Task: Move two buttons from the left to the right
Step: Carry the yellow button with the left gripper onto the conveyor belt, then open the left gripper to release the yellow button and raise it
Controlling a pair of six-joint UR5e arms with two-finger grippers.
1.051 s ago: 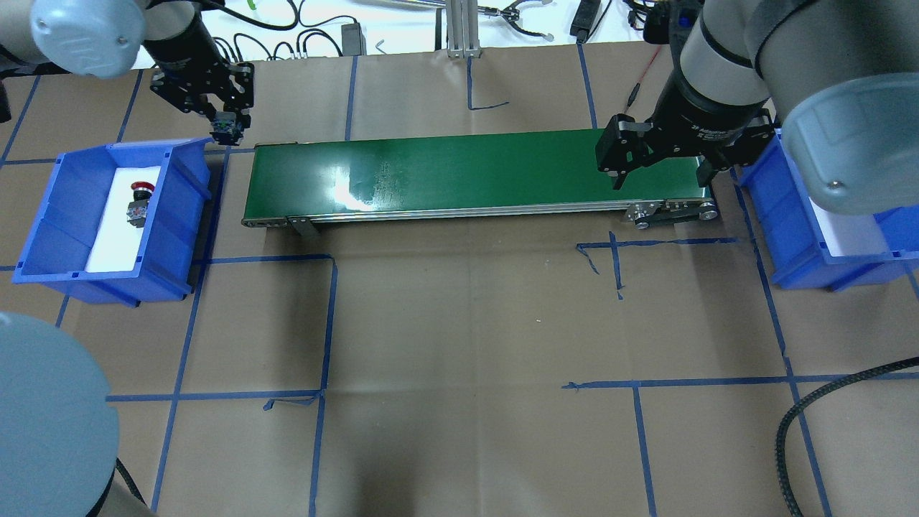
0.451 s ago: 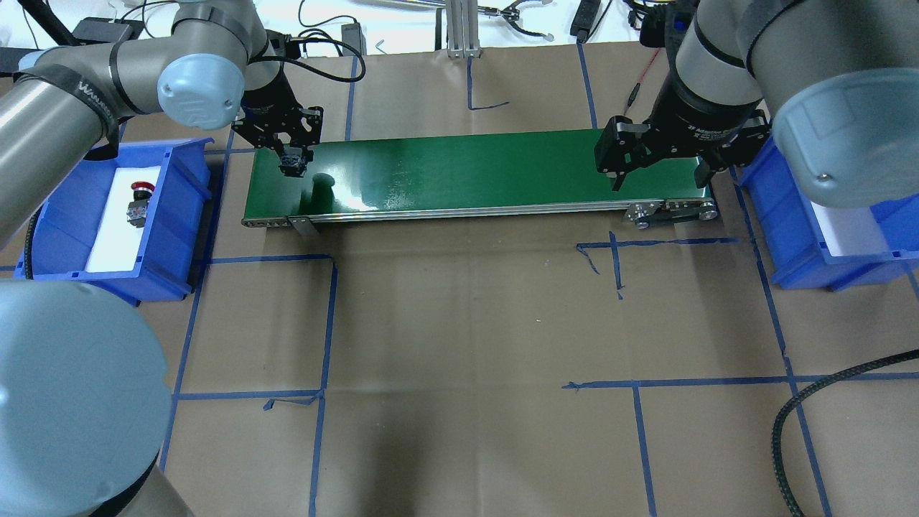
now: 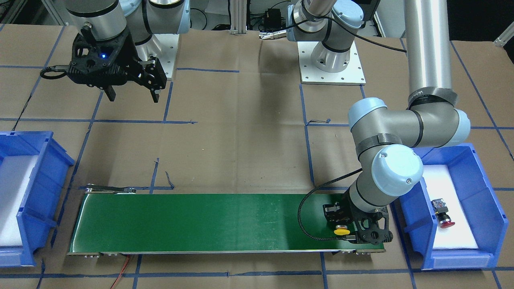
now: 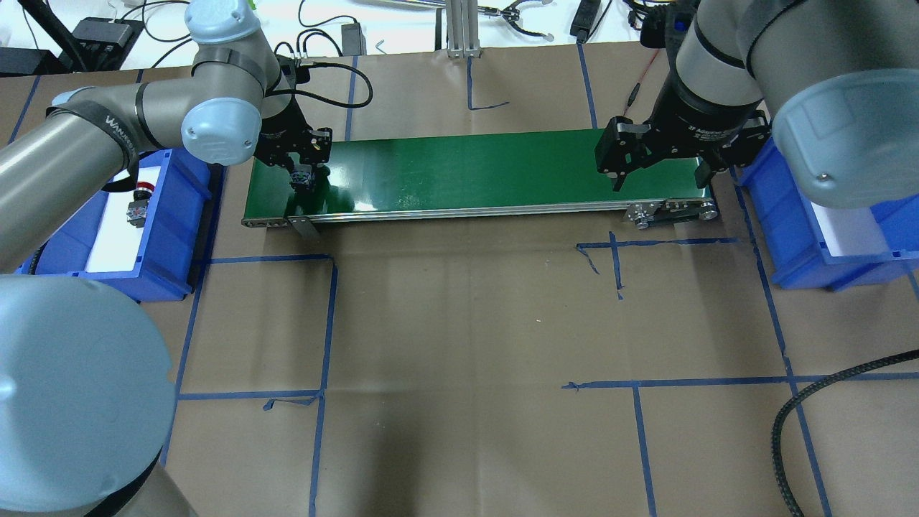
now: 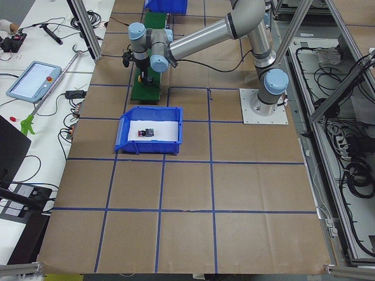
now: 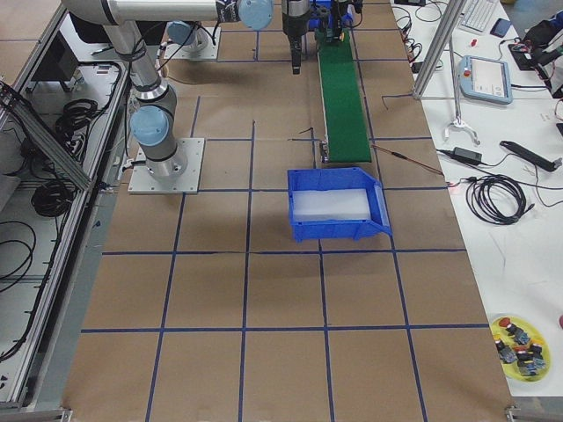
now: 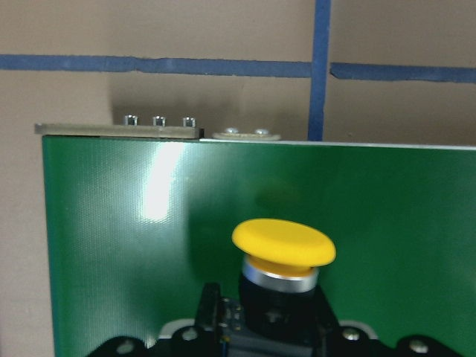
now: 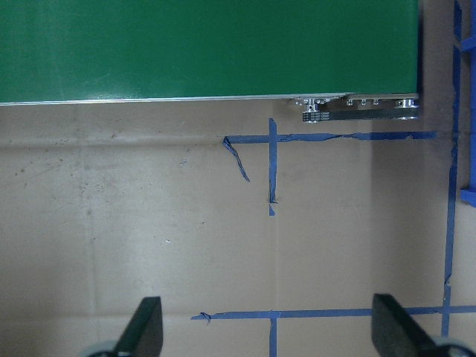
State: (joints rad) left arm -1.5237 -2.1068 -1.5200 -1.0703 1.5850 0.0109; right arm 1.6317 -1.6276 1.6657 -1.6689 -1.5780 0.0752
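A: Left gripper (image 3: 345, 237), status?
B: Fingers clamped on the black body of the yellow button (image 3: 342, 230), cap pointing sideways. Lower right of the front-facing view, over the end of the green conveyor belt (image 3: 200, 220). Cannot tell if the body touches the belt.
A: Left wrist view?
B: Yellow cap at centre frame, green belt all around it, belt edge along the top.
A: Red button (image 3: 441, 216)?
B: On its side on white padding (image 3: 457, 237) inside the blue bin (image 3: 492, 208), right edge of that view, just beside the belt's end. Apart from the gripper.
A: Right gripper (image 4: 659, 179)?
B: Fingers spread wide, nothing between them. Overhead view puts it at the belt's right end, upper right of frame, near a second blue bin (image 4: 790, 244).
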